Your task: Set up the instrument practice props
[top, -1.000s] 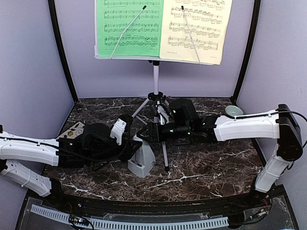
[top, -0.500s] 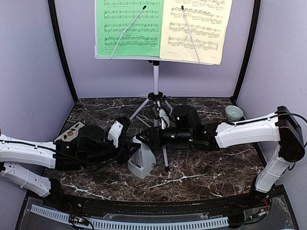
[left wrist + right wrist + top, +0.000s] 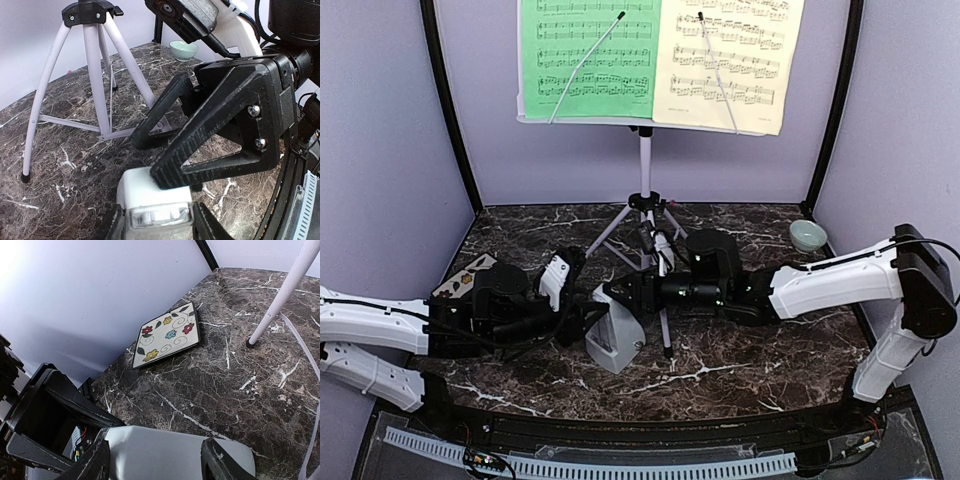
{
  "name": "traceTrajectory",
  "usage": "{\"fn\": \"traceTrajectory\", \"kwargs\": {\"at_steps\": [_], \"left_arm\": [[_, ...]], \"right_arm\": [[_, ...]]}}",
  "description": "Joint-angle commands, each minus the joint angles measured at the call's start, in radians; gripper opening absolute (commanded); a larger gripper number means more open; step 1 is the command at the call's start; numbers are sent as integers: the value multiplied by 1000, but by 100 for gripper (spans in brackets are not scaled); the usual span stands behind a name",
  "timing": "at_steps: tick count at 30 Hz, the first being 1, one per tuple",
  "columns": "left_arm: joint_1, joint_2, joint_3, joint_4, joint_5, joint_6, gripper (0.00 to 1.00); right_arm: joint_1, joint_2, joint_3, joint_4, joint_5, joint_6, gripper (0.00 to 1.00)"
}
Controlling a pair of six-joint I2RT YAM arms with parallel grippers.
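My right pincer (image 3: pixel 621 296) is still part open; only my left pincer (image 3: pixel 588 314) clamps the light-grey pyramid metronome (image 3: pixel 618 345), ready for handover.

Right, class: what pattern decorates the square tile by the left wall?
The square cream tile shows coloured flowers, dark leaves and swirls; right wrist view.

Grey metronome (image 3: pixel 616 341) between left gripper (image 3: pixel 586 310) and right gripper (image 3: pixel 622 291), just in front of white music stand (image 3: pixel 645 165) legs.
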Motion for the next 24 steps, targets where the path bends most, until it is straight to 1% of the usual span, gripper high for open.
{"fn": "traceTrajectory", "kwargs": {"at_steps": [1, 11, 14, 18, 21, 24], "left_arm": [[-2, -63, -24, -50, 3, -20, 13], [-2, -53, -44, -49, 13, -28, 13], [-2, -14, -44, -19, -7, -33, 12], [-2, 76, -23, 25, -23, -40, 12], [-2, 114, -6, 54, -10, -44, 12], [-1, 125, 4, 63, -7, -43, 12]], "right_arm": [[-20, 94, -109, -406, 88, -60, 61], [-18, 92, -100, -407, 80, -73, 61], [-18, 60, -83, -394, 52, -76, 65], [-10, 63, -30, -404, -11, -80, 71], [-7, 71, 8, -409, -53, -63, 72], [-5, 79, 14, -406, -66, -44, 69]]}}
